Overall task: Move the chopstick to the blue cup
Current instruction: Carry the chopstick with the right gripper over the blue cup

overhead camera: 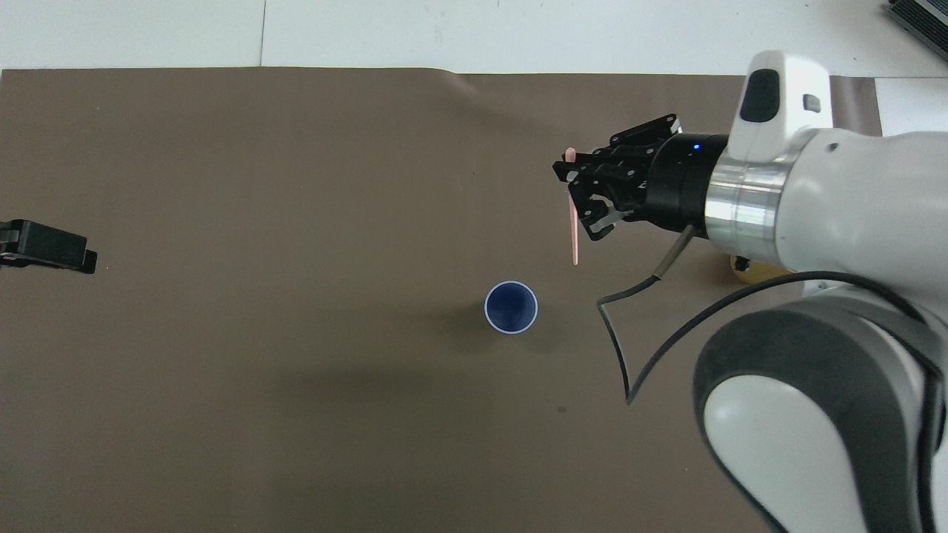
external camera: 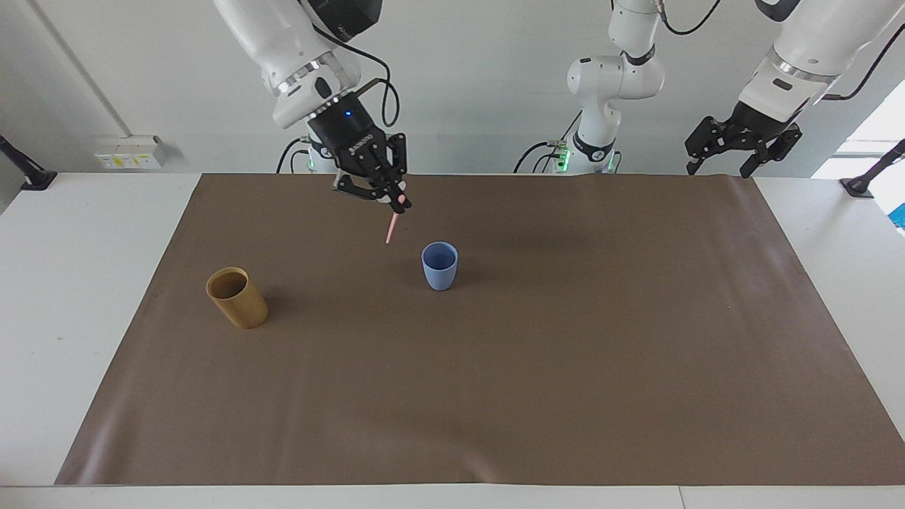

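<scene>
My right gripper (external camera: 397,201) is shut on the upper end of the pale pink chopstick (external camera: 391,230), which hangs tilted in the air. It is over the mat beside the blue cup (external camera: 440,266), toward the right arm's end, and the stick's lower tip is clear of the cup's rim. The overhead view shows the gripper (overhead camera: 570,167), the chopstick (overhead camera: 574,231) and the empty, upright blue cup (overhead camera: 511,307). My left gripper (external camera: 720,168) waits open and empty, raised at its own end of the table; its tip also shows in the overhead view (overhead camera: 52,248).
A tan bamboo-coloured cup (external camera: 237,297) stands empty on the brown mat (external camera: 565,367) toward the right arm's end. In the overhead view my right arm hides nearly all of it.
</scene>
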Controlling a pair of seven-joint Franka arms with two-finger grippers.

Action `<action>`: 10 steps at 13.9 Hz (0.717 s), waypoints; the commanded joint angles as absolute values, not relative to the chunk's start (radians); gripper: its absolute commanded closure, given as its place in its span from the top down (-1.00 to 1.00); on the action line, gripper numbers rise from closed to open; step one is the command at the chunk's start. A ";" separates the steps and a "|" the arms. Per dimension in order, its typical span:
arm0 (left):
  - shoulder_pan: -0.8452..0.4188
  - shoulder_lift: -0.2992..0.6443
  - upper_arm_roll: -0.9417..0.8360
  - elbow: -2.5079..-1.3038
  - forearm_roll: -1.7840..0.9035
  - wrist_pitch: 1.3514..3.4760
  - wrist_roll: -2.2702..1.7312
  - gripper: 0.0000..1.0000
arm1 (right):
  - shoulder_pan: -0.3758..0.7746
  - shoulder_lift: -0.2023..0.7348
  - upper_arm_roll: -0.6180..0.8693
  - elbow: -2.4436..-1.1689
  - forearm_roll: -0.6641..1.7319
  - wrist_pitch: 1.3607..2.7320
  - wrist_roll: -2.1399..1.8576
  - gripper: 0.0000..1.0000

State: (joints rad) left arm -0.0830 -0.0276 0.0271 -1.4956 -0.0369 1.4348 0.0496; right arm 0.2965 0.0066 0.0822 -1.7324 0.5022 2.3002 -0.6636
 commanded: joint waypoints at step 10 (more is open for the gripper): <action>-0.072 -0.032 0.021 -1.483 -0.011 1.410 0.084 1.00 | 0.457 0.018 0.077 -1.974 0.463 2.634 -0.638 -1.00</action>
